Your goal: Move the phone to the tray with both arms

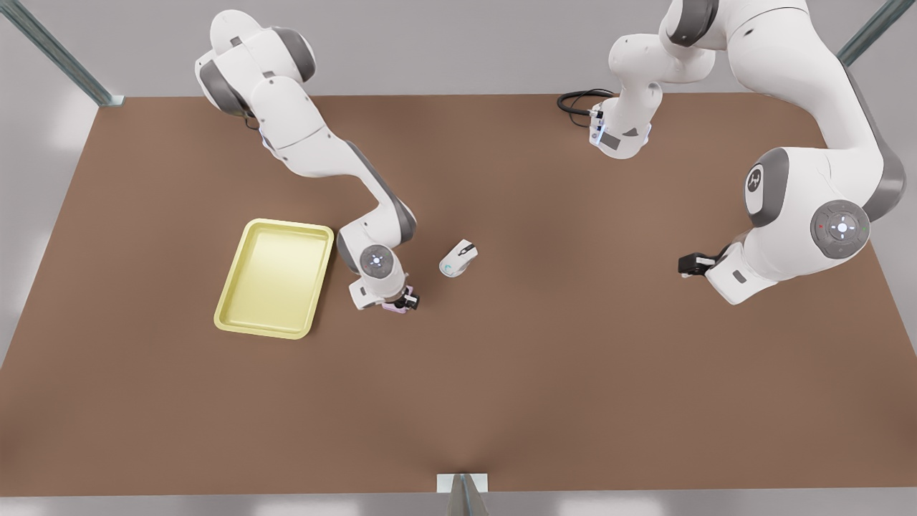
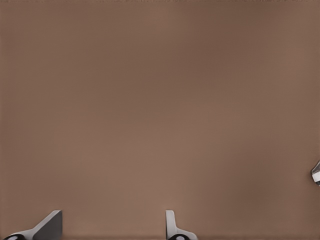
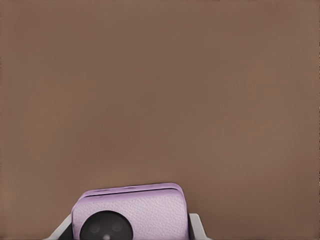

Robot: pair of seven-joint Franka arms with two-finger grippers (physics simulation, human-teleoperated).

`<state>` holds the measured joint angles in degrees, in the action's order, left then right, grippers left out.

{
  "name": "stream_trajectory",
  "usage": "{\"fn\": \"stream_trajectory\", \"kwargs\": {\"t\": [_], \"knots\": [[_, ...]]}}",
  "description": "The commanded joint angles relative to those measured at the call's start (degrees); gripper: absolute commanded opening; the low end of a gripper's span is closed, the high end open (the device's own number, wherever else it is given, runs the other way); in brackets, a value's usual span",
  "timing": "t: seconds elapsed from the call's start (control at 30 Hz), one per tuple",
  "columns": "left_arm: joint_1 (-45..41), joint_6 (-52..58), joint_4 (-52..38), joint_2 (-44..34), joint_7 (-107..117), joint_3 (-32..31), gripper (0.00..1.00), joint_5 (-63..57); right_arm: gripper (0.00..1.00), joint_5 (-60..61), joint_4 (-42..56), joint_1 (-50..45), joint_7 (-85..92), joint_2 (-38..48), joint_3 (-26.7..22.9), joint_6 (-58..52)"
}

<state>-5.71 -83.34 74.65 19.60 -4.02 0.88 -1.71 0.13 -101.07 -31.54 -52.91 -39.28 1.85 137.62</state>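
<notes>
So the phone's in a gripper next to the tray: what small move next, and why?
Probably carry it sideways over the tray. The right gripper is shut on the phone just off the rim on the front view's right; the left gripper waits open, far off.

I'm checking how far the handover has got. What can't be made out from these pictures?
- Front view: most of the phone, under the right gripper and its wrist.
- Right wrist view: the phone's lower part, cut off by the edge.
- Whether the phone is lifted off the table.
- Left wrist view: the left gripper's finger bases, cut off by the edge.
</notes>
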Motion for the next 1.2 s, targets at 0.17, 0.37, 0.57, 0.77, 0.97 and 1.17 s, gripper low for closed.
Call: {"fn": "stream_trajectory", "kwargs": {"t": [0.17, 0.37, 0.57, 0.77, 0.97, 1.17], "knots": [[0.00, 0.02, -0.03, -0.09, -0.29, 0.00, 1.00, 0.04, 0.68, -0.04, -0.62, 1.92, 5.54, 4.65, 0.00, -7.11], [0.00, 0.02, -0.47, 0.00, -0.29, 0.00, 1.00, 0.04, 0.70, 0.31, -17.84, 13.87, 28.39, 17.83, -0.71, -6.49], [0.00, 0.02, -0.47, 0.00, -0.20, 0.00, 1.00, 0.04, 0.70, 0.31, -27.60, 23.19, 47.81, 22.14, -4.93, -4.03], [0.00, -0.07, -0.47, 0.26, -0.20, 0.00, 1.00, 0.04, 1.00, 0.31, -28.30, 23.19, 48.61, 21.26, -5.72, -3.50], [-0.09, -1.38, -2.14, 0.08, 5.07, 0.00, 1.00, 0.04, 1.00, -0.48, 7.99, 23.19, 48.34, 30.40, -5.98, -44.27], [-0.17, -1.30, -2.05, 0.26, 5.25, -0.09, 1.00, 0.04, 1.00, -5.05, 18.71, 28.29, 60.83, 34.71, -4.66, -56.41]]}}
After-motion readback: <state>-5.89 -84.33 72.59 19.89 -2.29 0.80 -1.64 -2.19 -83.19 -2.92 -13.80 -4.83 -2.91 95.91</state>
